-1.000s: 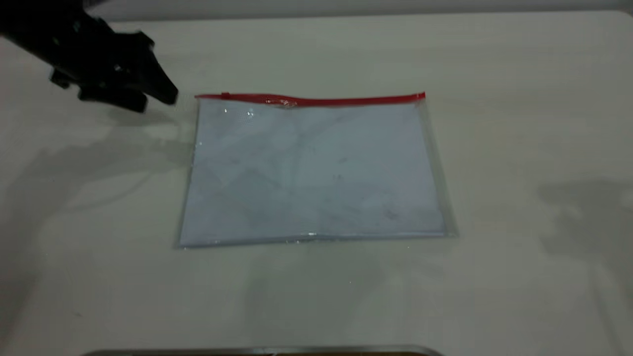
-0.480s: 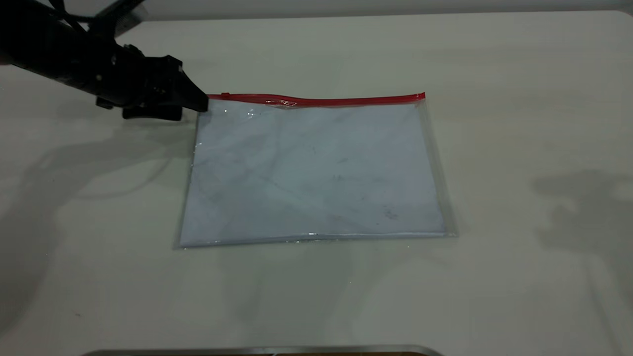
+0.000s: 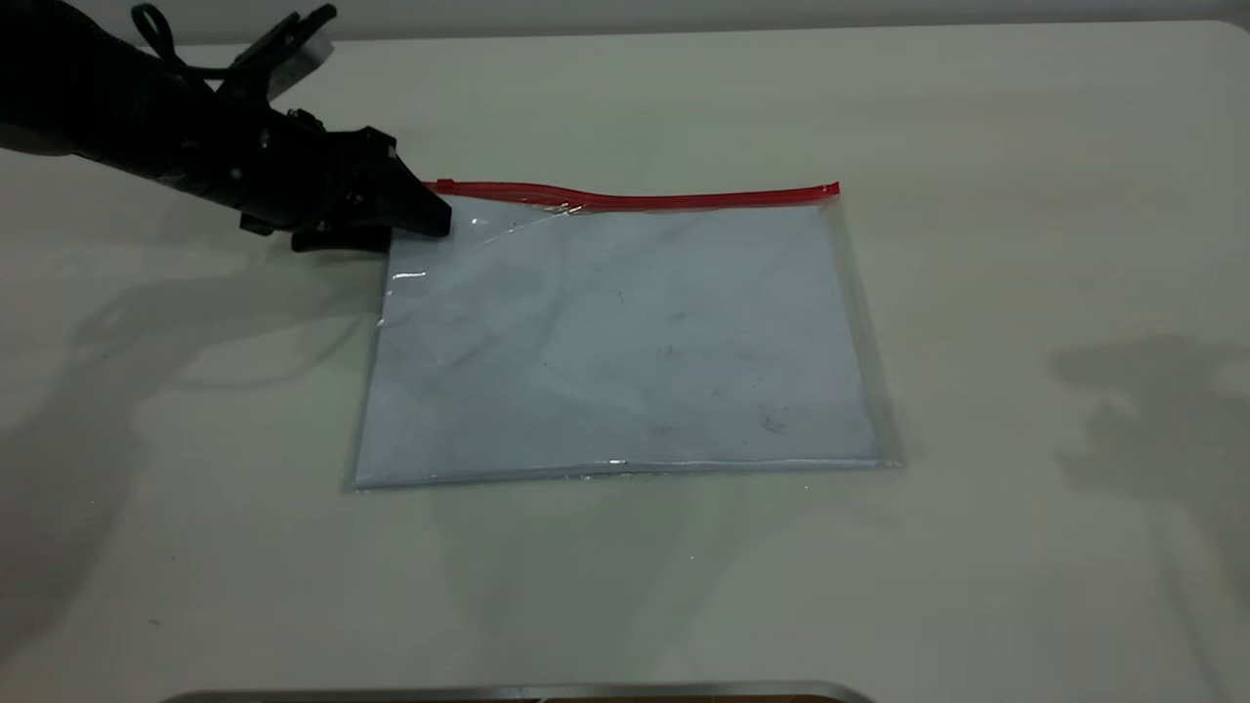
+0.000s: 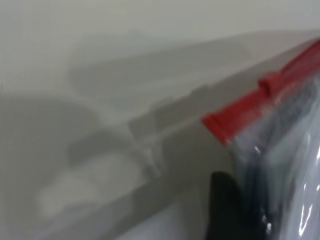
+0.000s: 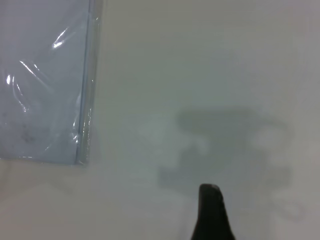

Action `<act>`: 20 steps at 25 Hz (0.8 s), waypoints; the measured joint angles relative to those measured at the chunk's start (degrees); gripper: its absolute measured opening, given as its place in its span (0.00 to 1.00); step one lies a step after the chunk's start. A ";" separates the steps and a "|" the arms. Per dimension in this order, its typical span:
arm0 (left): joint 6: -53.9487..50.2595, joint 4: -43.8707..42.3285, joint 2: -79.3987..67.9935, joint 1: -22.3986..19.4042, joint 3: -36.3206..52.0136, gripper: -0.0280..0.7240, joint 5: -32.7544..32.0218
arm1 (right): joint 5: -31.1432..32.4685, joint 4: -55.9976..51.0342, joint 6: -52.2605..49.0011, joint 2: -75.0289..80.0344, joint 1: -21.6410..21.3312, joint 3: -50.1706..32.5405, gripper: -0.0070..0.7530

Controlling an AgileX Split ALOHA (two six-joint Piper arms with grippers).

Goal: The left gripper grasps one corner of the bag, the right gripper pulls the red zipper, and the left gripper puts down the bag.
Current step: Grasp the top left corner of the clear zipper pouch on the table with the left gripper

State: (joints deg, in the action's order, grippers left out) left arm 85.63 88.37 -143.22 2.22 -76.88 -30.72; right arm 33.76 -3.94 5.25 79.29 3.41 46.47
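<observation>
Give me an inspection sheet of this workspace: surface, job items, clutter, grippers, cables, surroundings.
Surface: pale table, arm shadows on it.
Job's things: bag lies mostly flat, white sheets inside; red zipper along its far edge; corner at the strip's left end.
Clutter: nothing seen.
Grippers: left gripper at that corner, fingertip against the plastic; right gripper off the bag's right side, over bare table.
Cables: black loop on the left arm.
Surroundings: dark rim at the near edge.

We note even, soft overhead light; diffuse arm shadows on the table [image 3: 977,146]. Small glare glints on the bag [image 3: 625,332]. The left wrist view is blurred.
</observation>
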 joint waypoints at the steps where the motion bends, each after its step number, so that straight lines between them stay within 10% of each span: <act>1: 0.72 0.37 0.00 0.00 0.00 0.59 0.00 | -0.07 0.00 0.00 0.00 0.00 0.00 0.77; 6: 7.83 0.70 0.00 0.00 -0.12 0.13 -0.62 | -1.05 0.00 0.20 0.00 0.00 0.00 0.77; 20: 19.22 -29.93 -0.10 1.26 -21.53 0.11 -22.98 | -10.85 -13.93 19.35 5.72 0.00 0.03 0.77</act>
State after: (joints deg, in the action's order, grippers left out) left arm 104.85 58.44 -143.32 3.48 -98.41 -53.69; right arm 22.91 -17.87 24.60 85.01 3.41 46.50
